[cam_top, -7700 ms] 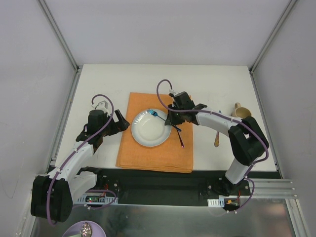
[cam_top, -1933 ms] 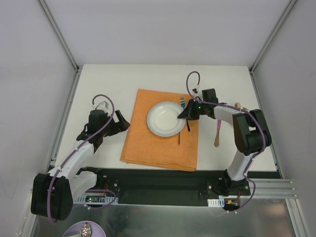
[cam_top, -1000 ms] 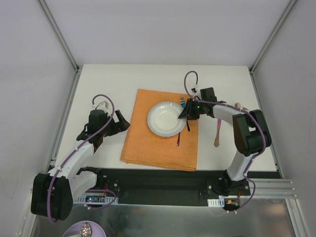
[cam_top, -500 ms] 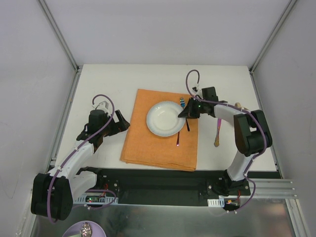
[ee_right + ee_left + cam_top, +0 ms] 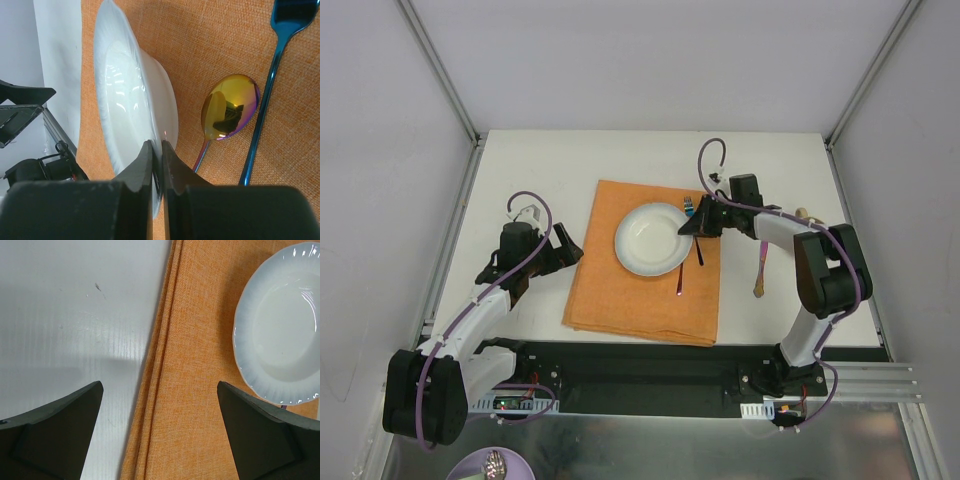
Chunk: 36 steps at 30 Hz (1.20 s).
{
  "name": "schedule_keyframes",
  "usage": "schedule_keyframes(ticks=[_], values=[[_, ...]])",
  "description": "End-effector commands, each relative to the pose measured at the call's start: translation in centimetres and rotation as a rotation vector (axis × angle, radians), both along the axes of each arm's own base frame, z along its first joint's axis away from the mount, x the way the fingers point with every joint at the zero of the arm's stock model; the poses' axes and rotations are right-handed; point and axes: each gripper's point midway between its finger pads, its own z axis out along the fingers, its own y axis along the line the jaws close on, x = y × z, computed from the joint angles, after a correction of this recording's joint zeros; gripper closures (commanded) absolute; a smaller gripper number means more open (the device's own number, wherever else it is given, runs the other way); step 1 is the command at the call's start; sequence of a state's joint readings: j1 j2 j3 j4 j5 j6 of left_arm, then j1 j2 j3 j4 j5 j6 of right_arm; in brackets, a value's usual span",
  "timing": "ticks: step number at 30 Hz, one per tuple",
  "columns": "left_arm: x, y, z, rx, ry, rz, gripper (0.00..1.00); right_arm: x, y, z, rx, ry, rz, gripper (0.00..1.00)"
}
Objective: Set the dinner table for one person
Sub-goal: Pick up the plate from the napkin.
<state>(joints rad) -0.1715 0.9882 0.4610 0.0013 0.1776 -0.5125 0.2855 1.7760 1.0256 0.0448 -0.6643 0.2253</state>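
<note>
The white plate (image 5: 653, 239) is held above the orange placemat (image 5: 630, 300), which lies on the white dinner table (image 5: 540, 170). My right gripper (image 5: 690, 228) is shut on the plate's right rim; in the right wrist view both fingers pinch the rim of the plate (image 5: 125, 100) at the gripper (image 5: 156, 150). An iridescent spoon (image 5: 230, 107) and a blue fork (image 5: 272, 85) lie on the placemat just right of the plate. My left gripper (image 5: 159, 387) hangs open over the left edge of the placemat (image 5: 200, 365), holding nothing, left of the plate (image 5: 285, 330).
An iridescent utensil (image 5: 758, 270) lies on the table right of the placemat. A tan cup (image 5: 805, 214) stands behind the right arm, mostly hidden. Metal rails (image 5: 450, 240) border the table. The spoon (image 5: 682, 283) and the fork (image 5: 691, 208) sit under the right gripper.
My right gripper has closed onto the plate's rim, and the plate has shifted slightly to the right. The left arm has not moved.
</note>
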Motion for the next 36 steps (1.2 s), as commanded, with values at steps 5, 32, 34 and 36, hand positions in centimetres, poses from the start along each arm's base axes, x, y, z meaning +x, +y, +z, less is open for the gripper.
schedule_keyframes(ticks=[5,32,34,36], values=[[-0.1,-0.4,0.1,0.002,-0.006,-0.022,0.01,3.5,-0.2,2.3,0.098,-0.102,-0.095,0.99],[0.1,-0.5,0.3,-0.001,-0.011,-0.028,0.01,8.9,-5.3,6.0,0.191,-0.206,-0.294,0.99],[0.0,-0.5,0.4,-0.001,-0.014,-0.029,0.01,9.4,-6.0,6.1,0.190,-0.212,-0.321,0.99],[0.0,-0.5,0.5,-0.001,-0.017,-0.029,0.01,9.9,-6.6,6.5,0.190,-0.223,-0.344,0.99]])
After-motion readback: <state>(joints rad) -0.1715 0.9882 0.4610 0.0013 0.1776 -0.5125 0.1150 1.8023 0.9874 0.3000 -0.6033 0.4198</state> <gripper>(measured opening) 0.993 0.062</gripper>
